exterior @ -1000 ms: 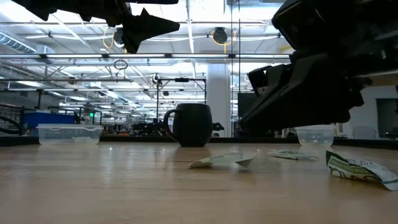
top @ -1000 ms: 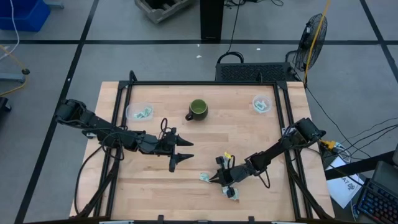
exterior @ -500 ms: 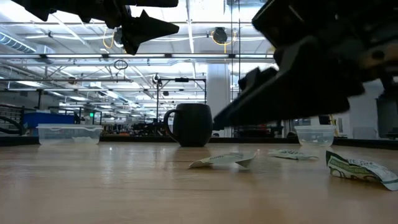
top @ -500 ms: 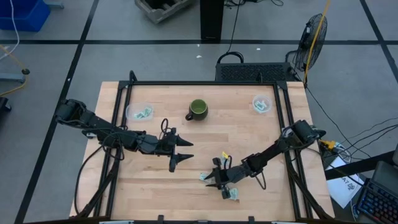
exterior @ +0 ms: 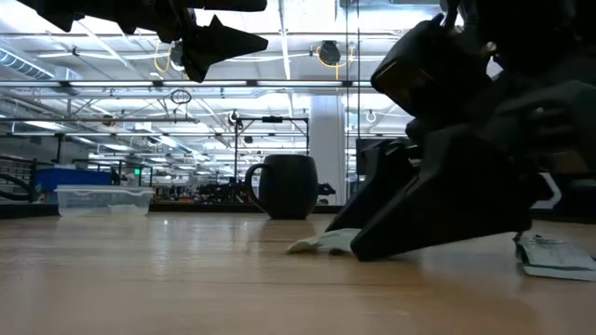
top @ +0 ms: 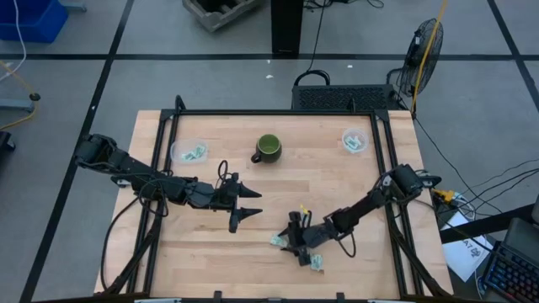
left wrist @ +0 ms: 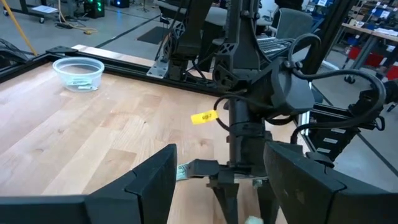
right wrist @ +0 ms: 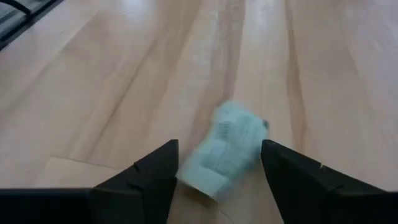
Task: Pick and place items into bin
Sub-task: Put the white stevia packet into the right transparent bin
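My main worry is the packet point(right wrist: 225, 147) sliding or flattening on the bare table point(top: 337, 181) when I pinch: it is thin and crinkled, it lies flat, and the fingers point(right wrist: 140, 180) come at it low, so they could push it along rather than catch it. A second packet point(top: 316, 263) lies just beside and near of the tool, and I might drag it too. The bins (clear tubs) are well apart at the far corners, one point(top: 189, 151) on the left and one point(top: 354, 141) on the right, so a weak pinch could drop the packet on the way.

My right arm stretches low from the right edge toward the near middle, its right tool point(top: 292, 245) spread and straddling the packet at table level. My left tool point(top: 244, 204) hangs spread above the table, left of centre.
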### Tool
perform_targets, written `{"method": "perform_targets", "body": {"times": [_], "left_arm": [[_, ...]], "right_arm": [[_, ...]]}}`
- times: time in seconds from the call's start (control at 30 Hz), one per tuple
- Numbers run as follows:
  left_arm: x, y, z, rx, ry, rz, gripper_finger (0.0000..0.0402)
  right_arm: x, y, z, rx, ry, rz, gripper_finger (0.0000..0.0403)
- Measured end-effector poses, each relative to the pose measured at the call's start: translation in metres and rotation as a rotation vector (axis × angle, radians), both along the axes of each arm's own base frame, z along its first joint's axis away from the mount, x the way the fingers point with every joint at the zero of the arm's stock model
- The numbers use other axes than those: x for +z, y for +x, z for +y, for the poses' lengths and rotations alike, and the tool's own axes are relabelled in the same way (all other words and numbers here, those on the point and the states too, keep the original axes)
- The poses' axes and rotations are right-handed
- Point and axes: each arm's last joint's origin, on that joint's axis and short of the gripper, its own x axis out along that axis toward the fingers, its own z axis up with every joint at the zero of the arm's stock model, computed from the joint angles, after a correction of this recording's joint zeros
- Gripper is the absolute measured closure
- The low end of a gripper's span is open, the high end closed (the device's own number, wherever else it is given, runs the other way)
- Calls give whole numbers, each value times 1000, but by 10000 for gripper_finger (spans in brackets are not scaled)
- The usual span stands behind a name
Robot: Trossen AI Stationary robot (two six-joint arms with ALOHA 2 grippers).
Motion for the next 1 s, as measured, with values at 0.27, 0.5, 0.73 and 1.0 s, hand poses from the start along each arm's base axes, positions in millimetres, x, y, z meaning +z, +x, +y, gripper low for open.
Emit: {"method": "perform_targets", "body": {"times": [0.27, 0.5, 0.73, 1.0], "left_arm": [[0, 0, 0, 0, 0, 1, 158], [0, 0, 0, 0, 0, 1, 158], [0, 0, 0, 0, 0, 1, 158], [0, 0, 0, 0, -1, 1, 158]], "right_arm": [[1, 2, -1, 5, -9, -21, 237], [2, 2, -1, 15, -22, -31, 314], [3, 3, 0, 25, -30, -53, 371], [23, 2, -4, -35, -71, -101, 389]]}}
